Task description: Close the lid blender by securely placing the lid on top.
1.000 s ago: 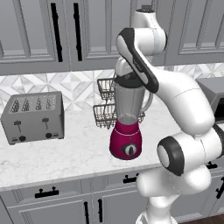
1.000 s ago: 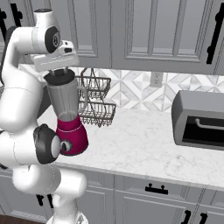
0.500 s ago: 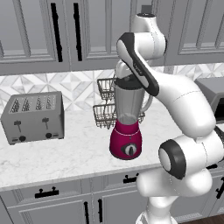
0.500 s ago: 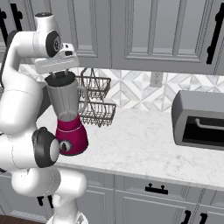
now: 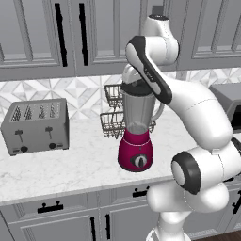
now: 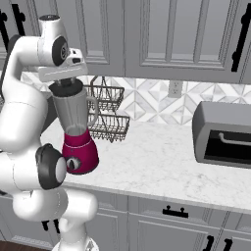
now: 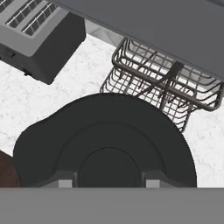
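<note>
The tall blender (image 5: 137, 136) with magenta base and clear jar stands on the white marble tabletop (image 5: 70, 164), right of the grey toaster (image 5: 36, 126). The tool (image 7: 108, 181) pinches the round black lid (image 7: 105, 144), resting on the jar's rim.

cabinets (image 5: 42, 37): grey, black handles | backsplash (image 6: 152, 103): patterned tile | counter (image 6: 162, 166): white marble

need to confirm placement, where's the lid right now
In both base views the lid sits atop the blender jar, under the gripper, beside the wire basket.
</note>
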Controlling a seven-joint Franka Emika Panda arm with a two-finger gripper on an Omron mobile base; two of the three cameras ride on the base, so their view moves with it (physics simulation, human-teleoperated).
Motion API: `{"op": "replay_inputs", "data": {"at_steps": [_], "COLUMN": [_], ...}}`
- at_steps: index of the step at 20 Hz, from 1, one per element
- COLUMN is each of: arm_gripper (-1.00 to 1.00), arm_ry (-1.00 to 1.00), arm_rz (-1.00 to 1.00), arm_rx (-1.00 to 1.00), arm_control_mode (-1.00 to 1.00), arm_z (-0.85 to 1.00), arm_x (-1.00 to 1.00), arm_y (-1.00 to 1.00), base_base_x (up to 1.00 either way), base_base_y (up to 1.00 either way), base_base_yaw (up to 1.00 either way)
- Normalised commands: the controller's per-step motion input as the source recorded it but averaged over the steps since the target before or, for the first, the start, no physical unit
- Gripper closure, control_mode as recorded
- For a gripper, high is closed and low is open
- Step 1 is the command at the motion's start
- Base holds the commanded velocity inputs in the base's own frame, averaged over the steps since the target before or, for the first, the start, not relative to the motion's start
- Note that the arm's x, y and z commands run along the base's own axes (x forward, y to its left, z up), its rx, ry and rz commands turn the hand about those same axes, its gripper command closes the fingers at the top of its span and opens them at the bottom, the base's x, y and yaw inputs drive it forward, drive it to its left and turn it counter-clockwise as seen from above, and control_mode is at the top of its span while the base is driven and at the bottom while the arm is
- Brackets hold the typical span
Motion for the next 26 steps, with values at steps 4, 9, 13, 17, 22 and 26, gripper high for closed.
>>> {"op": "replay_inputs", "data": {"at_steps": [4,9,13,17,22,26], "arm_gripper": [1.0,1.0,1.0,1.0,1.0,1.0], "arm_ry": [-0.02,0.0,-0.05,-0.14,-0.08,0.0], "arm_rz": [0.0,0.0,0.0,0.0,0.0,0.0], "arm_rx": [0.02,0.0,0.0,0.0,0.0,0.0], "arm_control_mode": [-1.0,-1.0,-1.0,-1.0,-1.0,-1.0], "arm_z": [-0.15,-0.13,-0.04,-0.04,-0.17,-0.18], "arm_x": [0.0,0.0,0.05,0.2,0.09,0.0], "arm_y": [0.04,0.0,0.0,0.0,-0.04,-0.07], "base_base_x": [0.0,0.0,0.0,0.0,0.0,0.0], "base_base_y": [0.0,0.0,0.0,0.0,0.0,0.0], "base_base_yaw": [0.0,0.0,0.0,0.0,0.0,0.0]}}
